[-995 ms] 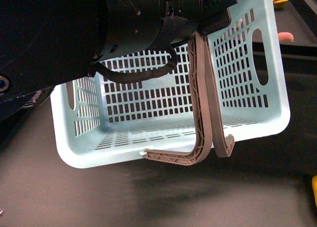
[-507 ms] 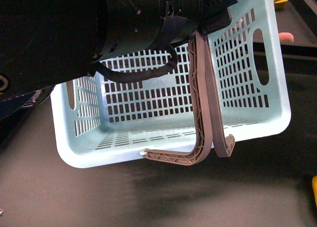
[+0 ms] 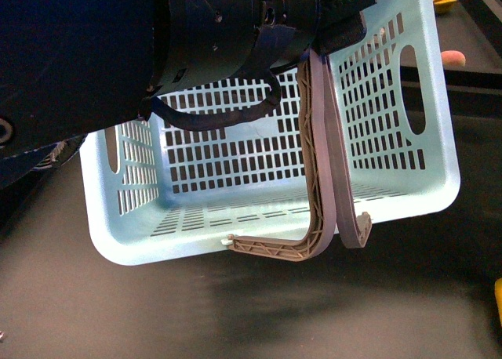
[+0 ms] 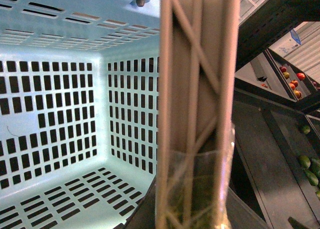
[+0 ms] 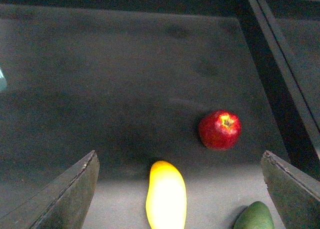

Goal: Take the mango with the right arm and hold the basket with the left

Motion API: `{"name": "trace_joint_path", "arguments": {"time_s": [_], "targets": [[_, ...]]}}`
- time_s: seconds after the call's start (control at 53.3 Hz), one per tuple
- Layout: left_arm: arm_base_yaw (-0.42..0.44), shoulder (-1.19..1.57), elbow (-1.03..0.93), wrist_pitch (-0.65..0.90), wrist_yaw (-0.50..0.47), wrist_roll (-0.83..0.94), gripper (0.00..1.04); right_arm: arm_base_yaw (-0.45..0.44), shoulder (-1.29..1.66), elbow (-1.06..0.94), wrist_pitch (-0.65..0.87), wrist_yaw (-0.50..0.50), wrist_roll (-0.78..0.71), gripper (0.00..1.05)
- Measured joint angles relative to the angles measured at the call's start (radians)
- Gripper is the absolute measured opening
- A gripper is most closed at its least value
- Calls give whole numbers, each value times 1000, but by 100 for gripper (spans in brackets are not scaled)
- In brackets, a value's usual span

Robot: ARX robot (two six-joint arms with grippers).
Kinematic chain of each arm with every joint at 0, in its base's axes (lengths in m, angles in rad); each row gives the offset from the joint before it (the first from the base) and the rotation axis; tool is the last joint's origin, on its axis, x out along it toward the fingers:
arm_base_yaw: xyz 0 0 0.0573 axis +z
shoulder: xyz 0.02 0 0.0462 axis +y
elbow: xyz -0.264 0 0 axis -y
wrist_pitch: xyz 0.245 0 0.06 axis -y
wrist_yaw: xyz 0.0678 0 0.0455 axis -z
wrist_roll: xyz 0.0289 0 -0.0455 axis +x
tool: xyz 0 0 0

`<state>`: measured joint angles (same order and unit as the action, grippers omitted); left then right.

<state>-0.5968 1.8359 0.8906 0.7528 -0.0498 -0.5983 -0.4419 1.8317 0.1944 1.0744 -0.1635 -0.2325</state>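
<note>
Below the wide-open right gripper (image 5: 178, 156), the mango (image 5: 166, 195) is lying on the bench (image 5: 125, 64) near an apple (image 5: 220, 130); dropping straight, centred across its width, looks wisest. Meanwhile the left gripper (image 3: 339, 26) is clamping the basket (image 3: 133, 253) by its handles (image 3: 318, 163).

You have a basket (image 3: 423, 194) of smooth light blue plastic with a soft sheen. Its two handles (image 3: 318, 139) are grey-brown plastic, matt and lattice-ribbed, and in the left wrist view a clear glossy strip (image 4: 200, 189) lies over one of them. The left arm (image 3: 212, 38) is cased in hard black material, faintly shiny, and its black cable (image 3: 220, 121) looks rubbery. In the right wrist view you see the right fingers (image 5: 70, 194), dark grey and matt, a smooth glossy yellow mango (image 5: 166, 196), a shiny red apple (image 5: 220, 130), a duller green fruit (image 5: 255, 216) and a dark matt table (image 5: 125, 89).
</note>
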Motion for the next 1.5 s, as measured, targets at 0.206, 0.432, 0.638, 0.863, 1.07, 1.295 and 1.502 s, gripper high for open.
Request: {"name": "trace_joint_path", "arguments": {"time_s": [0.206,0.432,0.638,0.863,1.07,1.295,1.502], "targets": [[0,0,0,0,-1,0,6,-19,308,82,138,1,-17,96],[0,0,0,0,0,0,6,-32,517,162,209,6,-31,96],[0,0,0,0,0,0,6,-37,644,237,226,24,-42,96],[0,0,0,0,0,0,6,-29,780,352,234,61,-47,96],[0,0,0,0,0,0,6,38,864,418,247,103,-24,96],[0,0,0,0,0,0,6,84,912,441,252,135,-2,96],[0,0,0,0,0,0,6,108,960,484,239,164,19,96]]}}
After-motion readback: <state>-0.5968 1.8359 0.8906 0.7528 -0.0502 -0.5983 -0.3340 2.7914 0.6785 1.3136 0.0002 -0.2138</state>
